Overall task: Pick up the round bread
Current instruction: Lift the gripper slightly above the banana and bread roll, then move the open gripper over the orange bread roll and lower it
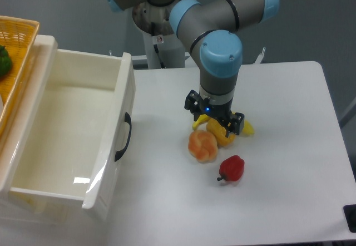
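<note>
The round bread (pixel 203 145), a glossy orange-tan knotted bun, lies on the white table (pixel 289 107) near its middle. My gripper (pixel 216 118) hangs just behind and to the right of it, pointing down over the yellow banana (pixel 222 132). Its two black fingers stand spread apart high above the banana, so the gripper is open and holds nothing. The fingertips are in view below the wrist. The bread touches the banana's left end and sits clear of the fingers.
A red bell pepper (pixel 232 168) lies just right and in front of the bread. A large white open drawer (pixel 67 134) with a black handle (pixel 123 137) fills the left side. Behind it at the top left stands a wicker basket (pixel 19 40) with something green in it.
</note>
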You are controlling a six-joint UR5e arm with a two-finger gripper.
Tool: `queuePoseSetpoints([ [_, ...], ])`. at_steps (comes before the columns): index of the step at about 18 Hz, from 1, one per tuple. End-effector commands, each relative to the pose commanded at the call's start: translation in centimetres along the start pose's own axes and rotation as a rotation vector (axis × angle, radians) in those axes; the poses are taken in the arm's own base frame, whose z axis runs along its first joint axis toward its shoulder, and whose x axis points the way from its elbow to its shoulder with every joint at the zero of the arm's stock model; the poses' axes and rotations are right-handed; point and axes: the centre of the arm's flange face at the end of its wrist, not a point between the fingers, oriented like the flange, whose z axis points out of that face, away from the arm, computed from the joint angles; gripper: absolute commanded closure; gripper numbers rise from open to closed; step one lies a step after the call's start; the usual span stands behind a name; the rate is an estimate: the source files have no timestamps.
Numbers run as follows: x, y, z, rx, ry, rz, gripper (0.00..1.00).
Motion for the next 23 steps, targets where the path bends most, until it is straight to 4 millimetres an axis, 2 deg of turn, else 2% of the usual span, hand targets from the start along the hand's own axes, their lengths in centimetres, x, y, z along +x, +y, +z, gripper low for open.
queuePoseSetpoints([
  [8,0.3,-0.2,0.6,0.014,0.023,-0.004,0.00],
  [14,1.3,1.1,4.0,-0.012,0.087,-0.042,0.00],
  [17,1.7,1.0,5.1,-0.022,0.106,-0.043,0.00],
  [23,1.1,0.5,9.3,-0.060,0.168,-0.044,0.00],
])
